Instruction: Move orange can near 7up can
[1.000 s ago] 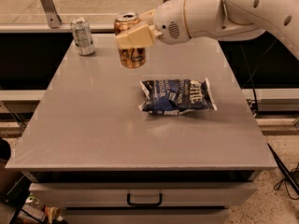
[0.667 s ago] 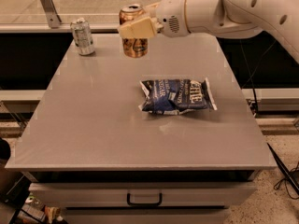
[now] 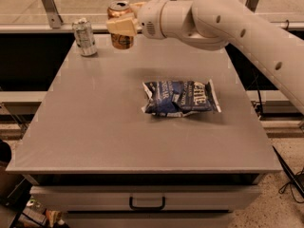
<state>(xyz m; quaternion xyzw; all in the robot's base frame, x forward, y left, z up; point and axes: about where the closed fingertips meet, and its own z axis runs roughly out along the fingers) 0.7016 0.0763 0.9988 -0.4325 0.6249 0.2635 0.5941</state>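
Observation:
The orange can is copper-orange with a silver top and is held upright above the far part of the grey table. My gripper is shut on the orange can around its middle, and the white arm reaches in from the right. The 7up can, silver-grey with a dented top, stands upright at the table's far left corner, a short gap to the left of the orange can.
A blue chip bag lies flat right of the table's middle. A metal rail and glass run behind the far edge. A drawer with a black handle sits under the front edge. Cables lie on the floor at right.
My gripper has carried the orange can farther back and to the left, closer to the 7up can. The 7up can and the chip bag have not moved.

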